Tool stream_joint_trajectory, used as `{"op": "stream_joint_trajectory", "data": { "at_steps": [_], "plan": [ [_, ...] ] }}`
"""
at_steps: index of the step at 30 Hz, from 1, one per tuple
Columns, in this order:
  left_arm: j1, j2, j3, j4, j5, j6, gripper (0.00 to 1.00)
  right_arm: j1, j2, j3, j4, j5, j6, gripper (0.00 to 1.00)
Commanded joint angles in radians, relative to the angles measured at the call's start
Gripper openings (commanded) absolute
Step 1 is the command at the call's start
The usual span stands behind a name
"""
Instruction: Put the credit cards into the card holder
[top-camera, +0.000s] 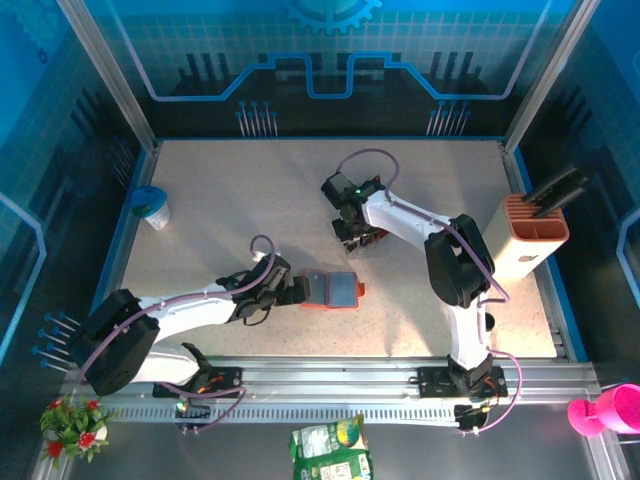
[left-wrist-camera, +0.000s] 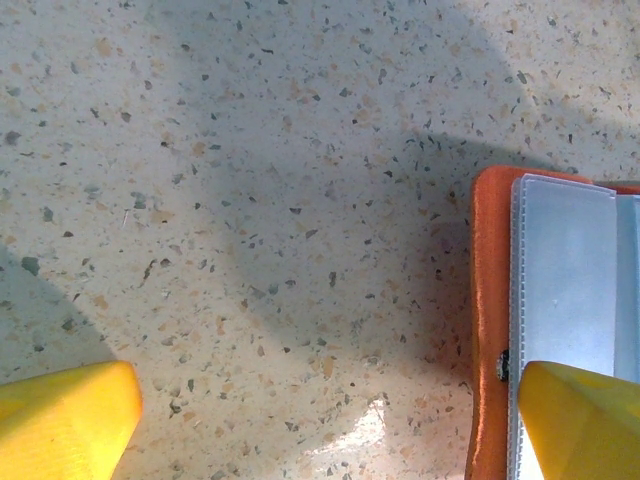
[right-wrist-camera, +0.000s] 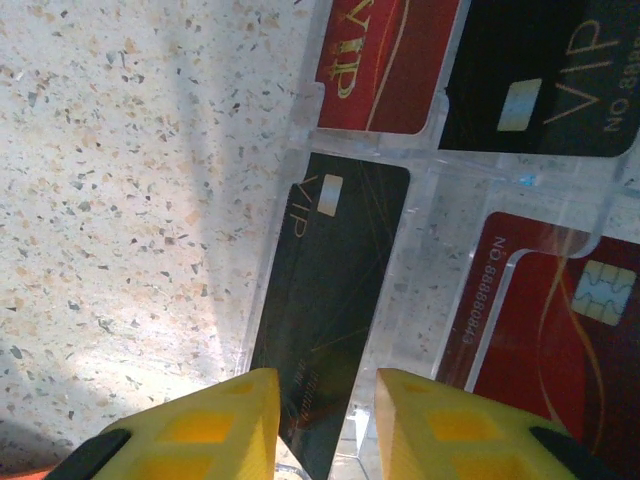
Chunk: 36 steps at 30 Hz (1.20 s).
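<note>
The card holder (top-camera: 332, 290) lies open on the table, orange-red outside (left-wrist-camera: 490, 330) and grey-blue inside (left-wrist-camera: 565, 270). My left gripper (top-camera: 291, 292) (left-wrist-camera: 330, 400) stands wide open at its left edge, one yellow finger (left-wrist-camera: 580, 425) over the holder's inside, the other over bare table. My right gripper (top-camera: 355, 238) (right-wrist-camera: 325, 385) hangs over a clear tray (right-wrist-camera: 440, 250) of credit cards. Its jaws are narrowly apart, either side of the near end of a black card (right-wrist-camera: 335, 290), which lies askew. Two red cards (right-wrist-camera: 385, 60) (right-wrist-camera: 560, 350) and another black card (right-wrist-camera: 540, 80) lie in the tray.
A tall salmon-and-white box with black tools (top-camera: 530, 235) stands at the right edge. A small blue-and-white cup (top-camera: 152, 206) sits at the far left. Speckled tabletop (top-camera: 250, 190) stretches between them.
</note>
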Motion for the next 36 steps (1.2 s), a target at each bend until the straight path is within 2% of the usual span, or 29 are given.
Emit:
{"op": "stream_joint_trajectory", "data": {
  "at_steps": [1, 7, 12, 14, 17, 23, 36],
  "plan": [
    [0.002, 0.022, -0.032, 0.069, 0.057, -0.011, 0.99, 0.012, 0.022, 0.034, -0.022, -0.035, -0.004, 0.3],
    [0.002, 0.016, -0.035, 0.067, 0.055, -0.012, 0.99, -0.013, 0.007, 0.007, 0.02, -0.131, 0.024, 0.24],
    [0.002, 0.01, -0.038, 0.066, 0.054, -0.011, 0.99, -0.024, -0.018, -0.017, 0.045, -0.161, 0.037, 0.21],
    [0.003, 0.011, -0.038, 0.067, 0.054, -0.012, 0.99, -0.023, -0.028, -0.015, 0.041, -0.15, 0.037, 0.22],
    [0.001, 0.013, -0.038, 0.069, 0.056, -0.012, 0.99, -0.021, -0.042, -0.008, 0.027, -0.111, 0.032, 0.28],
    [0.002, 0.013, -0.037, 0.069, 0.057, -0.009, 0.99, -0.014, -0.031, 0.031, -0.017, -0.03, 0.008, 0.32],
    [0.002, 0.013, -0.038, 0.067, 0.056, -0.008, 0.99, -0.006, 0.056, 0.073, -0.05, 0.013, -0.003, 0.34]
  ]
}}
